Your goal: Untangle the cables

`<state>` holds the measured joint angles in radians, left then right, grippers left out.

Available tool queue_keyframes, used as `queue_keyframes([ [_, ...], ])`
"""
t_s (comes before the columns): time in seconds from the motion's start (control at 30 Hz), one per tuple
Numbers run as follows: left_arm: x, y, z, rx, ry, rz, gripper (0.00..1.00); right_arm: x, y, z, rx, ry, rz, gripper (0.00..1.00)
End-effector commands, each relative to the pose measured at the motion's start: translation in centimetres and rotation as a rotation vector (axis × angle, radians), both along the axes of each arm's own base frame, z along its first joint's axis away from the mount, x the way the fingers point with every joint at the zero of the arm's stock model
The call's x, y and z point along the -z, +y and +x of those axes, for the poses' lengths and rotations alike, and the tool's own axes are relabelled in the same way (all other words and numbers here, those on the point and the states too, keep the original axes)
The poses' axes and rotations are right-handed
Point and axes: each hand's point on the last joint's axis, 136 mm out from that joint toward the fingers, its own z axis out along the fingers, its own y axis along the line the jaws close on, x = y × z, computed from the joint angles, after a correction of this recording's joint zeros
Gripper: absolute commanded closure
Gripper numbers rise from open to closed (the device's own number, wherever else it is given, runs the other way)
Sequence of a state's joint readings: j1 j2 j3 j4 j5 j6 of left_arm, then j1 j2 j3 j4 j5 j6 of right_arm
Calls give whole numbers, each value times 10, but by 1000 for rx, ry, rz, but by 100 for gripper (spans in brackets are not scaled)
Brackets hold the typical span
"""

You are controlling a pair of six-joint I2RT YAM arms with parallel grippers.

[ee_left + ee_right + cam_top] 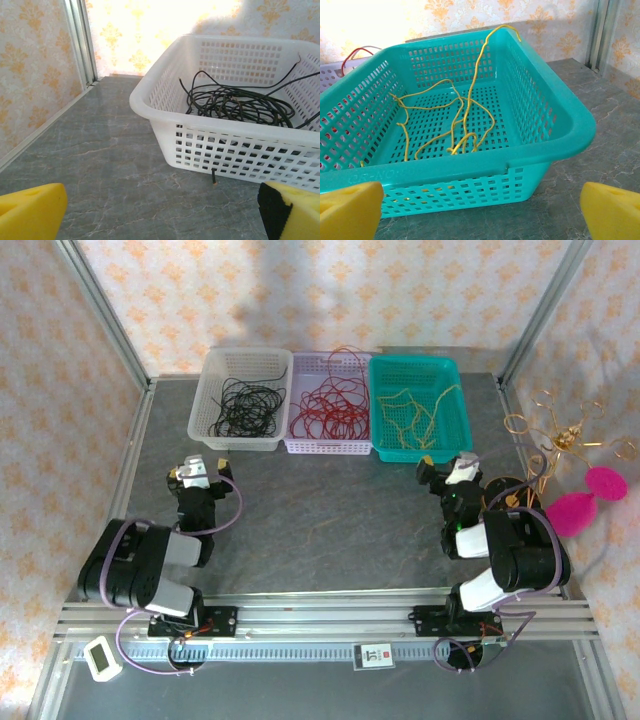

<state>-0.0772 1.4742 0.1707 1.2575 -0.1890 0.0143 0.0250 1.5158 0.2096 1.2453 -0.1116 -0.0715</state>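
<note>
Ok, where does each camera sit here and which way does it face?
Top external: above and behind the bases, looking down on table, baskets, left arm, right arm.
Left wrist: low, facing the white basket of black cables; open jaws' yellow pads at bottom corners.
Right wrist: low, facing the teal basket of yellow cables; open jaws likewise.
Top and left wrist share the white basket.

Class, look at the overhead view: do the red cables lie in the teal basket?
No, the red cables lie in the middle basket, while the teal basket holds yellow cables.
</note>
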Motion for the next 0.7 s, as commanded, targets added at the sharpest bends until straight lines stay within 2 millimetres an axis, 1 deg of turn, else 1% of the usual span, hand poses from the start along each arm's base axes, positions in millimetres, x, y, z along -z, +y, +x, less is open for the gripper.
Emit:
queue_keyframes([
  [0.0, -21, -5, -3, 48, -133, 12, 0, -4, -5, 4, 26, -11, 12, 0],
  [0.07, -21, -4, -1, 47, -124, 4, 0, -4, -5, 3, 25, -10, 12, 0],
  [0.17, -19, -2, 11, 55, -98, -8, 0, -4, -5, 4, 25, -10, 12, 0],
  [0.2, -11, -1, 16, 79, -58, -32, 0, -4, -5, 4, 25, -12, 12, 0],
  [0.23, -8, 1, 18, 91, -45, -56, 0, -4, -5, 4, 25, -10, 12, 0],
  [0.27, -7, 4, 18, 91, -46, -68, 0, -4, -5, 3, 25, -11, 12, 0],
  [0.3, -10, 4, 17, 94, -62, -69, 0, -3, -5, 3, 24, -9, 11, 0],
  [0.67, -9, 4, 17, 95, -57, -70, 0, -4, -5, 3, 26, -12, 12, 0],
])
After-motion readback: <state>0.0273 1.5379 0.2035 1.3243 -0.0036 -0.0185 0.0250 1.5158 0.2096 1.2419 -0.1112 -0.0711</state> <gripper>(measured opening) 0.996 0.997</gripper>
